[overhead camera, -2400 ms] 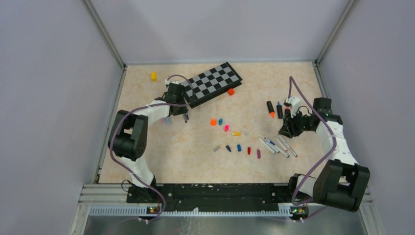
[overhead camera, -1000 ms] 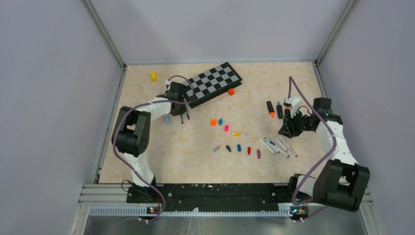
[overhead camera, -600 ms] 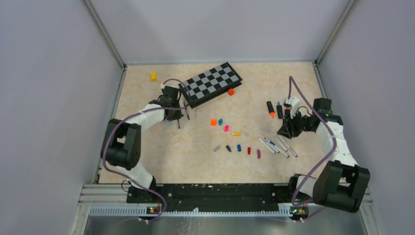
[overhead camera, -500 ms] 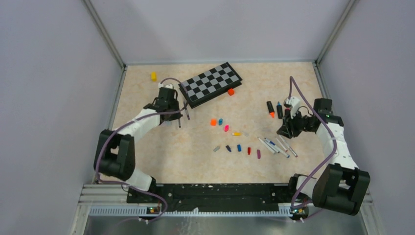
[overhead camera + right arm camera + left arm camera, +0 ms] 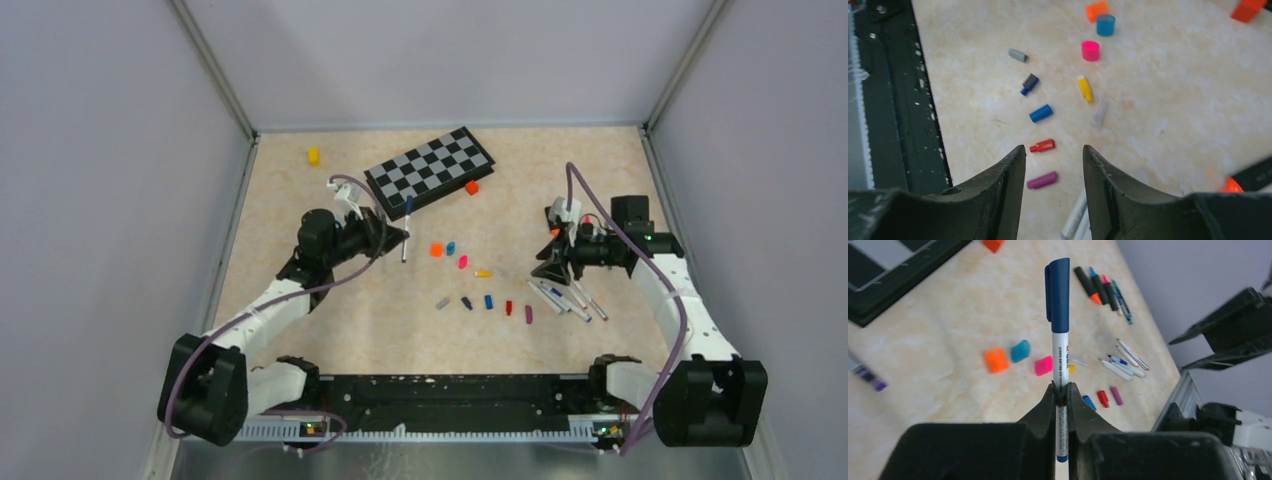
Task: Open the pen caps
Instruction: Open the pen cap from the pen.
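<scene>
Holding a white pen (image 5: 1060, 360) by its mid-barrel, the left gripper (image 5: 1062, 390) is clamped tight on it above the table (image 5: 300, 190), left of centre. The pen's long axis runs crosswise to the fingers, and its dark blue cap (image 5: 1057, 290) sticks out clear of them at the far end. The right gripper (image 5: 1053, 148), jaws parted and empty, faces the pen from the right, well apart, with loose caps (image 5: 487, 300) on the table between. Pulling the cap off along that axis probably falls to the right arm.
</scene>
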Robot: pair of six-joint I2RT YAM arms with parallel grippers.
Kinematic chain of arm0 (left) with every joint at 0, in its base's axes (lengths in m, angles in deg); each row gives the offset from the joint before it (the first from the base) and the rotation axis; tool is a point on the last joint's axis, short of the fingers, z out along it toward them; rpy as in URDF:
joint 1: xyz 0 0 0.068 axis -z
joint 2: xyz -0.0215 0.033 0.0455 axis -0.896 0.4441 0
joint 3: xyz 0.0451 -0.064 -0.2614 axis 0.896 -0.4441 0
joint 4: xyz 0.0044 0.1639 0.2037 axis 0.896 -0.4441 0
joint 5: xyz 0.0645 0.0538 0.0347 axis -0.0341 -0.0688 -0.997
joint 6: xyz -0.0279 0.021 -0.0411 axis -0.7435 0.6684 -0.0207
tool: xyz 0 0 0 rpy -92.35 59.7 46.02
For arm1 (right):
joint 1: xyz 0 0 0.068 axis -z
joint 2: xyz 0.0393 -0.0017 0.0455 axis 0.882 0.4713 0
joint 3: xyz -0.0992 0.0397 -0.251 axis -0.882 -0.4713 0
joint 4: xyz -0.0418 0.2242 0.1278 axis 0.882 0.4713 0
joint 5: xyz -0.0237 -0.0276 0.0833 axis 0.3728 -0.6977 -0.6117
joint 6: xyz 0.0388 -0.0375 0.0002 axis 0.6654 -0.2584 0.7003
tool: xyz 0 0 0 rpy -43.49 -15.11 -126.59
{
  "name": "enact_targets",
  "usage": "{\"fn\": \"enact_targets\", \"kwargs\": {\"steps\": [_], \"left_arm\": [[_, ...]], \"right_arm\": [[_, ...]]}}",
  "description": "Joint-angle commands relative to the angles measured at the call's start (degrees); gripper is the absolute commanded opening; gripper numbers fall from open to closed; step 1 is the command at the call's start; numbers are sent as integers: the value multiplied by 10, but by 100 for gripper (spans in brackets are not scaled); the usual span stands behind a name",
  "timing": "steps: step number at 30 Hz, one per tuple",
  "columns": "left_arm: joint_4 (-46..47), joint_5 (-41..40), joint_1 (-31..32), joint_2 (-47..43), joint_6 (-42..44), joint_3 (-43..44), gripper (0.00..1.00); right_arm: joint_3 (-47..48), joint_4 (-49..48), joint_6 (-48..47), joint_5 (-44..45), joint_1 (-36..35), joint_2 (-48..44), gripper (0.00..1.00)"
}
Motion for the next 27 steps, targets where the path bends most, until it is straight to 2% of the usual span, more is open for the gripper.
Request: {"fn": "enact_targets", "kwargs": {"steps": [1,3,5,9,11,14,17,18,22,27], "left_arm": [[222,62,57,7,-65,-24,0],[241,35,110,23,-59,-12,0],[258,11,146,46,-57,-1,0],[324,-26,194,96,-78,10,0],[345,-47,213,118,-87,17,0],[349,-82,238,143,-91,31,0],[351,-122,259,159,-91,42,0],[351,-134,264,163,-93,44,0],[348,-169,286,178,-93,60,0],[338,-186,308,196,-95,77,0]], "right_arm": [[53,-45,38,-94,-80,34,45],[68,-67,72,-108,-101,53,45],[70,-125,150,-141,-110,63,45],[22,-379,422,-180,-113,67,46],[-9,-478,516,-173,-112,66,47],[-74,-645,665,-150,-113,57,49],[-151,-858,897,-87,-112,51,52],[-168,-903,947,-63,-112,51,53],[-209,-1035,1033,-29,-113,58,54],[-230,-1079,1065,7,-113,55,53]]}}
